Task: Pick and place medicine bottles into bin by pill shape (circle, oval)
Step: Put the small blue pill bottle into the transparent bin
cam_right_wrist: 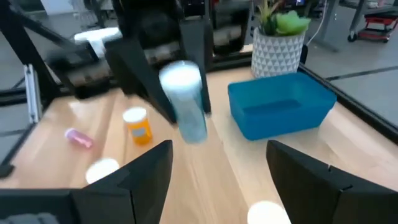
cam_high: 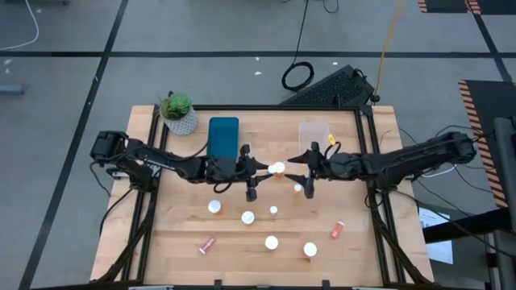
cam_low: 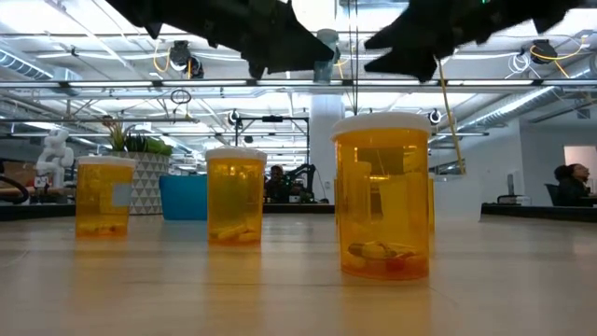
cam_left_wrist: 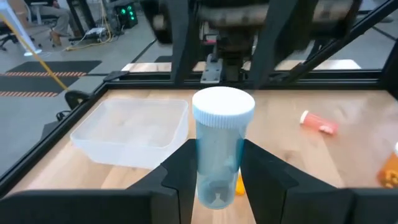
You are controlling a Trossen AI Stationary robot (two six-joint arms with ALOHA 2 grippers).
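Left hand (cam_left_wrist: 217, 180) grips an unlabelled blue bottle (cam_left_wrist: 219, 149).

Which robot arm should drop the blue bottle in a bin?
Probably the right. The left gripper already clamps the blue bottle, beside the blue bin. The right gripper faces it, open and empty.

Bright overhead ceiling strips (cam_low: 84, 70) light everything evenly, and shadows on the wooden table (cam_high: 242, 242) are soft. Amber bottles (cam_low: 381, 196) glow, backlit. The blue-tinted bottle (cam_right_wrist: 185, 102) smears with motion blur in the right wrist view.
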